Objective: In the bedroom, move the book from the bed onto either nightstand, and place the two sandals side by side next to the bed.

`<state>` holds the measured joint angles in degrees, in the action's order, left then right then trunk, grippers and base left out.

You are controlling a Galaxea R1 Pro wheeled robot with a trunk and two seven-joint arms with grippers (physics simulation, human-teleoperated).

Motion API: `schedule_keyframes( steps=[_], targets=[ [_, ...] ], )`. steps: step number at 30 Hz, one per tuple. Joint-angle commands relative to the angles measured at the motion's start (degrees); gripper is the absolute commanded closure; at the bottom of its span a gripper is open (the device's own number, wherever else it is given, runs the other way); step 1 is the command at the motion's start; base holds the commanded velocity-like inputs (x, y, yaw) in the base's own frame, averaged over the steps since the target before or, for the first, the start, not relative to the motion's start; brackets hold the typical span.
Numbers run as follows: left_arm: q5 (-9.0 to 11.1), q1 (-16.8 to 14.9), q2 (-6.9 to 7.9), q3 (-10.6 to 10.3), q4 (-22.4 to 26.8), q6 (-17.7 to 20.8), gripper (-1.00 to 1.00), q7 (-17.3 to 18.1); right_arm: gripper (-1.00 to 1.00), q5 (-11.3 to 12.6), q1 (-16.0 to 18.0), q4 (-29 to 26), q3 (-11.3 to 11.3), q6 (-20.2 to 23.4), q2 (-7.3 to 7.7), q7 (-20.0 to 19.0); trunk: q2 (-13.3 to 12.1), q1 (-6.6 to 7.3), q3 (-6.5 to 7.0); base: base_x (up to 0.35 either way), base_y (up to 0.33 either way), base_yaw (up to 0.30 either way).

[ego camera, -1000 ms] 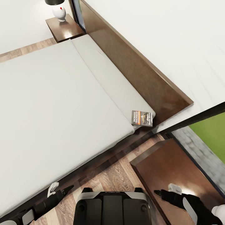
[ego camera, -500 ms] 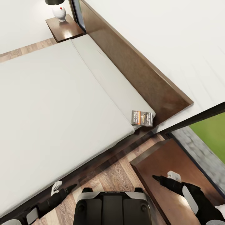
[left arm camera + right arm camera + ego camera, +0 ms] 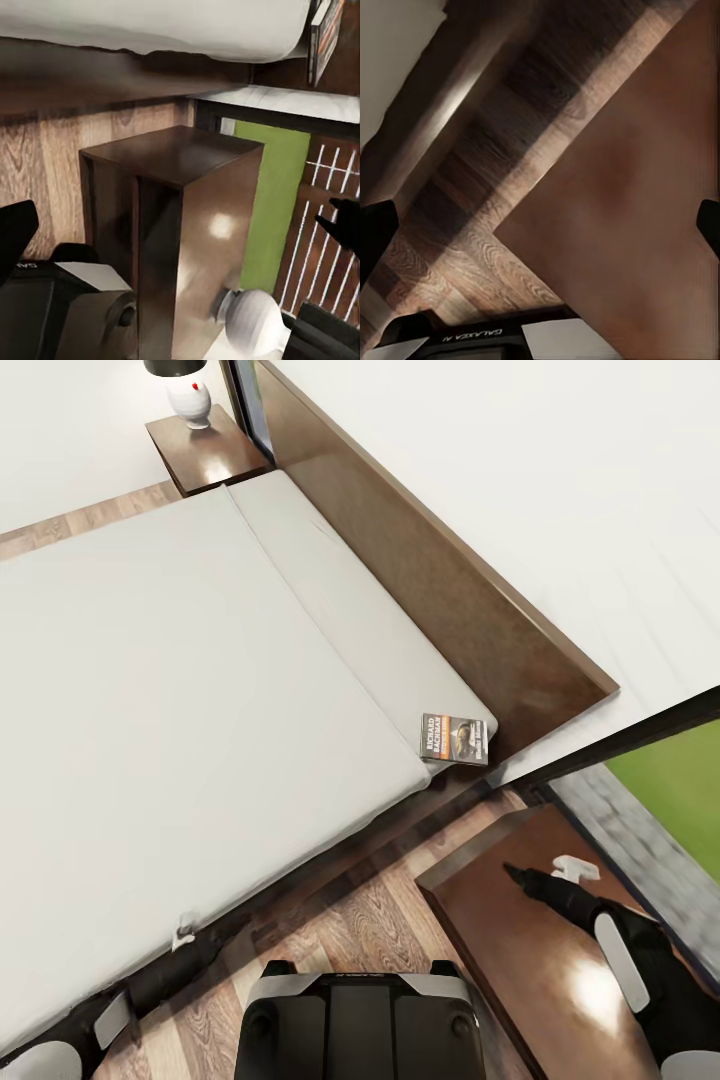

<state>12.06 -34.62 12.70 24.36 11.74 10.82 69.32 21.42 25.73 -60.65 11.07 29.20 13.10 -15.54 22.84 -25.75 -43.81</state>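
Observation:
The book (image 3: 454, 739) lies flat on the bed (image 3: 180, 690), at the mattress corner by the headboard, its "RICHARD" cover facing up. In the left wrist view the book (image 3: 326, 37) shows edge-on at the mattress's rim. My right gripper (image 3: 545, 872) hovers open over the near nightstand (image 3: 520, 950), short of the book. My left gripper (image 3: 198, 938) is open and empty, low beside the bed's dark frame. The nightstand's top (image 3: 637, 195) shows between the spread right fingers. The two sandals are out of view.
A second nightstand (image 3: 205, 455) with a white lamp (image 3: 190, 400) stands at the bed's far side. The headboard (image 3: 430, 580) runs along the white wall. A black-framed window (image 3: 640, 735) with grass behind it borders the near nightstand. My base (image 3: 358, 1020) stands on the plank floor.
My right gripper has moved forward over the near nightstand, closer to the book. My left gripper has shifted slightly towards the bed's edge. The book has not moved.

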Motion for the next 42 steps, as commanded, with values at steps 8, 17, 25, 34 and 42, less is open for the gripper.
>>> schedule_keyframes(
  steps=[8, 17, 25, 34, 42],
  targets=[
    [0.6, -0.1, -0.07, -0.1, 11.6, 12.4, -1.0, 5.4, -1.0, 5.1, 0.2, -0.1, 2.9, -1.5, 0.07, -0.2, 0.1, -0.03, -0.06, 0.0, 0.0, 0.0],
    [1.0, -0.1, -0.04, 0.0, 14.2, 13.5, -1.0, 6.1, -1.0, 16.5, 0.6, 0.3, 4.6, 0.3, 0.12, -0.1, 0.1, -0.03, -0.06, 0.0, 0.0, 0.0],
    [1.0, -0.1, -0.16, 0.0, 14.2, 13.5, -1.0, 6.2, -1.0, 32.7, 0.6, 0.3, 6.0, 7.4, 0.17, -0.7, 0.1, -0.03, -0.06, 0.0, 0.0, 0.0],
    [1.0, -0.1, -0.22, 0.0, 14.2, 13.5, -1.0, 6.2, -1.0, 46.9, 0.7, 0.3, 6.2, 11.7, 0.17, -0.1, 0.1, -0.03, -0.06, 0.0, 0.0, 0.0],
    [1.0, -0.1, -0.22, -0.1, 14.2, 13.5, -1.0, 6.2, -1.0, 48.0, 6.6, 2.8, 6.2, 8.0, 0.17, 0.1, 0.1, -0.03, -0.06, 0.0, 0.0, 0.0]
  ],
)
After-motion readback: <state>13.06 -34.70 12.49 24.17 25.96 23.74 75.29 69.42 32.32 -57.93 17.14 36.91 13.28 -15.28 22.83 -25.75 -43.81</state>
